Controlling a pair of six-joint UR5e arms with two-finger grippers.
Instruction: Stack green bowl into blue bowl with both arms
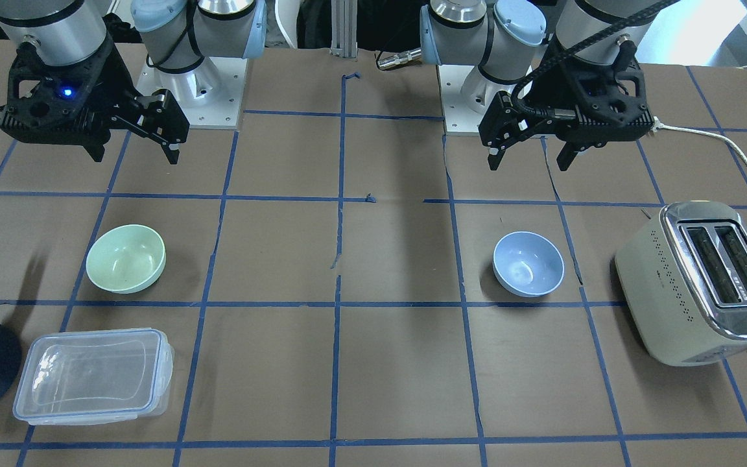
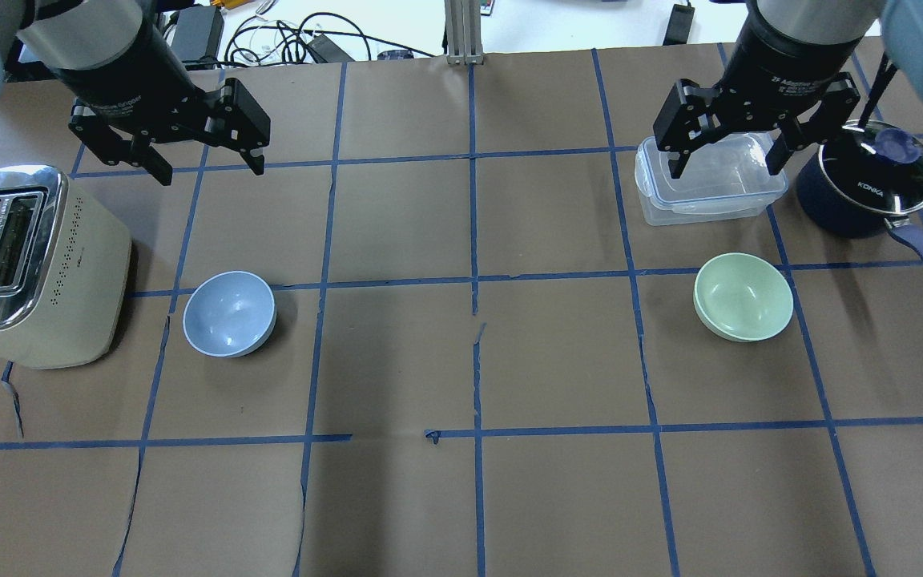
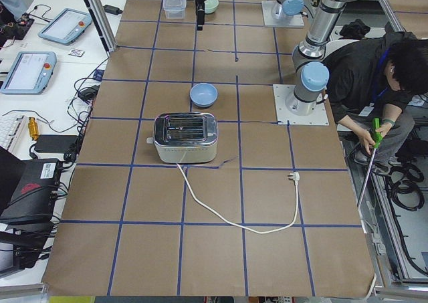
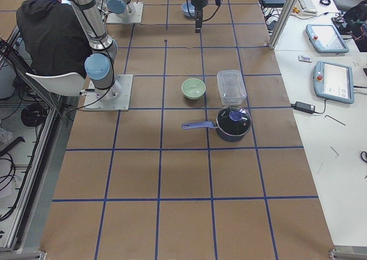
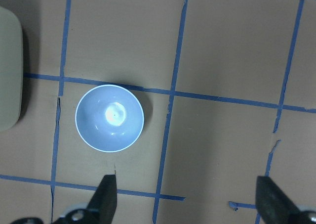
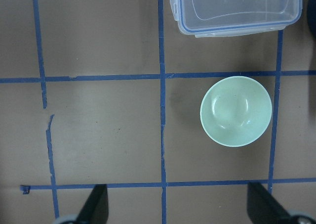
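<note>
The green bowl (image 1: 126, 258) stands upright and empty on the table, on the robot's right side (image 2: 743, 296). The blue bowl (image 1: 528, 264) stands upright and empty on the robot's left side (image 2: 229, 313). My left gripper (image 2: 211, 172) hangs open and empty above the table, near the blue bowl, which shows below it in the left wrist view (image 5: 109, 117). My right gripper (image 2: 726, 170) hangs open and empty above the table, near the green bowl, which shows in the right wrist view (image 6: 236, 111). Both grippers also show in the front view: left (image 1: 529, 165), right (image 1: 135, 157).
A cream toaster (image 2: 25, 264) stands just left of the blue bowl, its cord trailing off (image 3: 234, 216). A clear lidded container (image 2: 710, 180) and a dark blue pot with a glass lid (image 2: 866, 180) sit beyond the green bowl. A person (image 3: 381, 75) crouches beside the robot base.
</note>
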